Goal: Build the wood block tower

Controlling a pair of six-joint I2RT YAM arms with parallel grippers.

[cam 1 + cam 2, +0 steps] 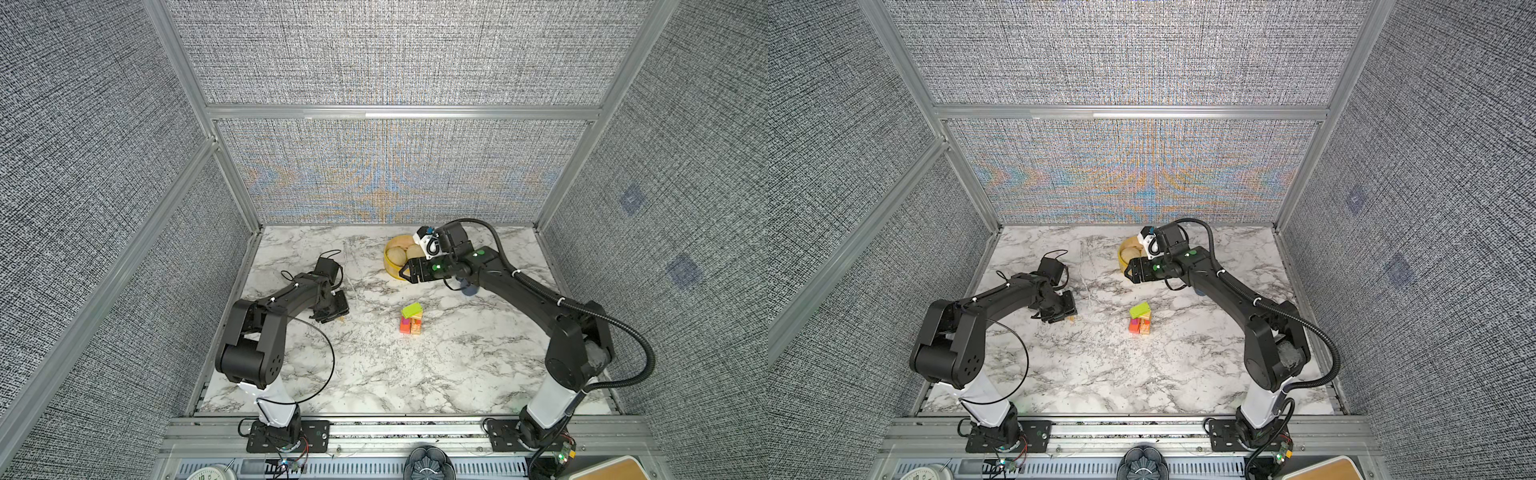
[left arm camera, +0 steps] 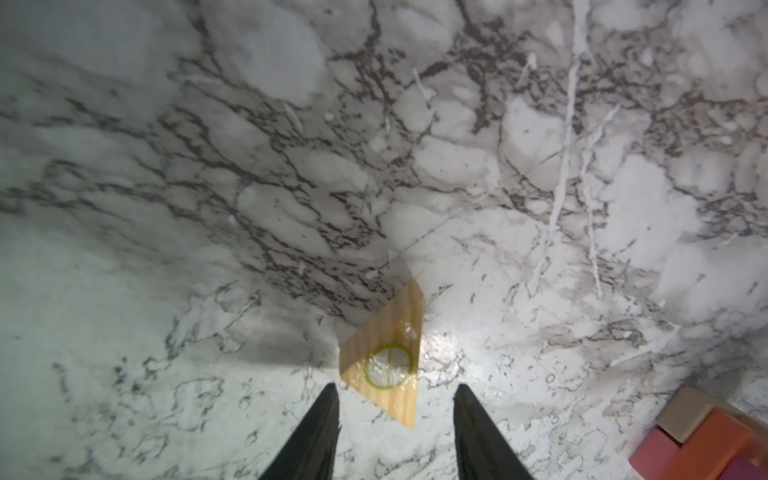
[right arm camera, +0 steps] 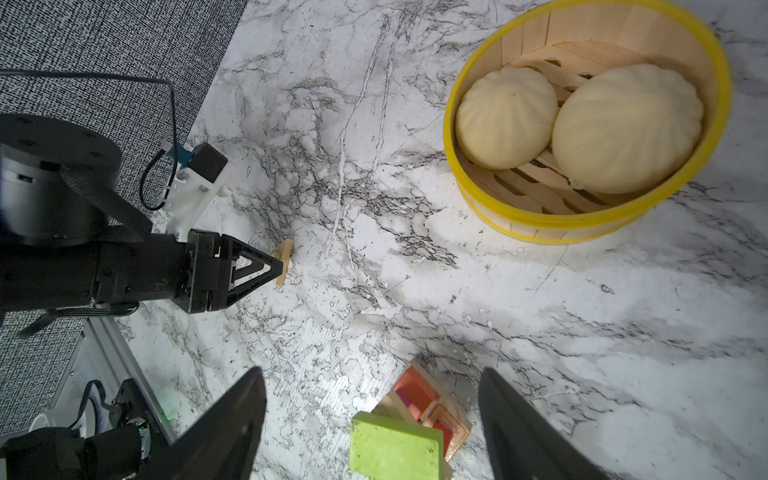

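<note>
Top views: the left arm is folded at the elbow and reaches low over the white, grey-veined marble table (image 1: 374, 374), with the left gripper (image 1: 334, 315) angled down at the surface. The right arm stretches long, its right gripper (image 1: 404, 273) just beside a round yellow steamer basket (image 1: 389, 266), which its wrist partly hides. Between the arms, well apart from both grippers, stands the tower (image 1: 411, 320), seen in both top views (image 1: 1140, 321): a small stack of painted wood blocks with a lime-green slab (image 1: 411, 309) askew on top. Left wrist view: the left gripper's (image 2: 395, 384) black tapered jaws stand partly open. A thin tan slab (image 2: 382, 357) of grained wood, printed with a green ring, sits tilted just beyond the tips. Whether either tip touches it cannot be told. A corner of the tower (image 2: 706, 440) shows at the edge. Right wrist view: the right gripper (image 3: 370, 370) is spread wide and holds nothing, with the tower (image 3: 419, 399) and its lime-green slab (image 3: 395, 449) below. The slatted wooden basket (image 3: 582, 224) holds two pale pleated buns (image 3: 505, 116). The left gripper's (image 3: 274, 266) tip meets the tan slab (image 3: 284, 259), which stands on edge.
</note>
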